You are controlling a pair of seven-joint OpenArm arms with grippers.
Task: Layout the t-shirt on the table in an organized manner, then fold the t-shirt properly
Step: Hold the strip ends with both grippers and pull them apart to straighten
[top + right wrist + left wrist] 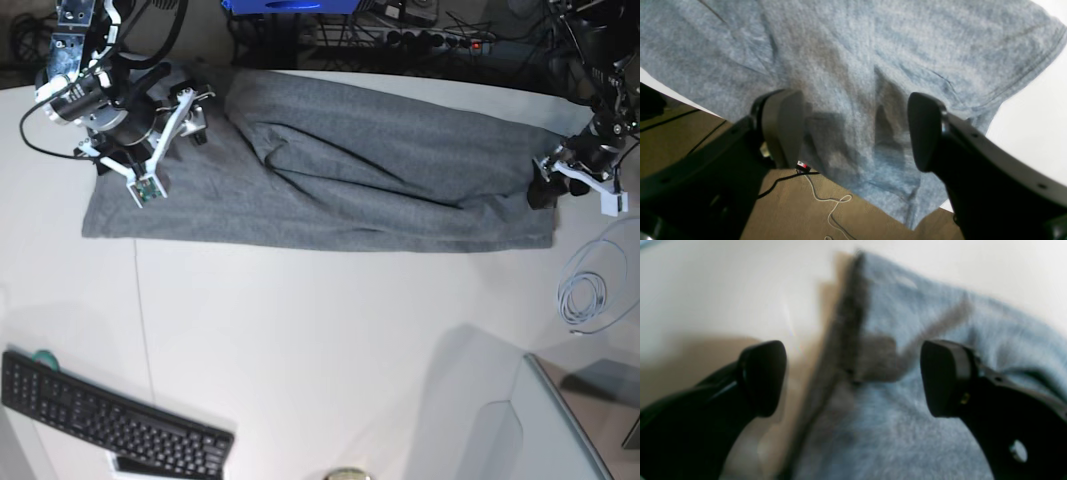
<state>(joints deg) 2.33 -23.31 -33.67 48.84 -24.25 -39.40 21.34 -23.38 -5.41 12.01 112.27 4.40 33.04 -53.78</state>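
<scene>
On the white desk [300, 330] the grey t-shirt [350, 170] lies spread out, with the left pincer [853, 376] and right pincer [857, 130] wide open at its ends.

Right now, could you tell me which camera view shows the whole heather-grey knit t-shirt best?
The base view: the heather-grey knit t-shirt lies spread across the smooth white table, most of it visible between the two arms. The left wrist view gives only a blurred dark edge of it; the right wrist view shows one part hanging past the table's edge.
</scene>
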